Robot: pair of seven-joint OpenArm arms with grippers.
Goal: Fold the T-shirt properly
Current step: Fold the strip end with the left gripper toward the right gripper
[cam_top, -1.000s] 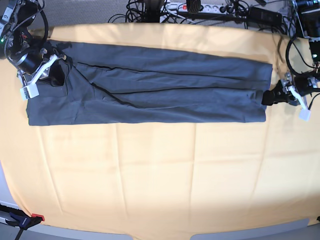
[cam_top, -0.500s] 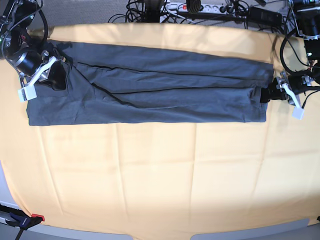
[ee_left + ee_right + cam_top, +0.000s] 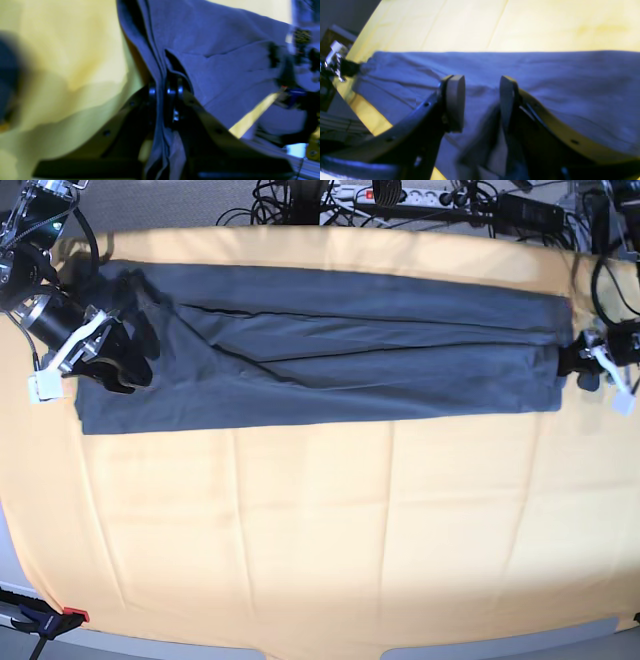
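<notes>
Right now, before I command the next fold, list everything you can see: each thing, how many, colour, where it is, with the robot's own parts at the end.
T-shirt: one, dark slate-grey, folded into a long band across the far half of the table.
Table cover: one, yellow-orange, creased, under the shirt.
Power strip: one, white with a red switch, beyond the far edge.
Cables: a black tangle, count unclear, beside the strip.
Clamp: one, black with red tip, near-left corner of the base view.
Left hand: shut on the shirt's edge, at the base view's right end.
Right hand: open over the shirt's other end, grey pads apart.
</notes>
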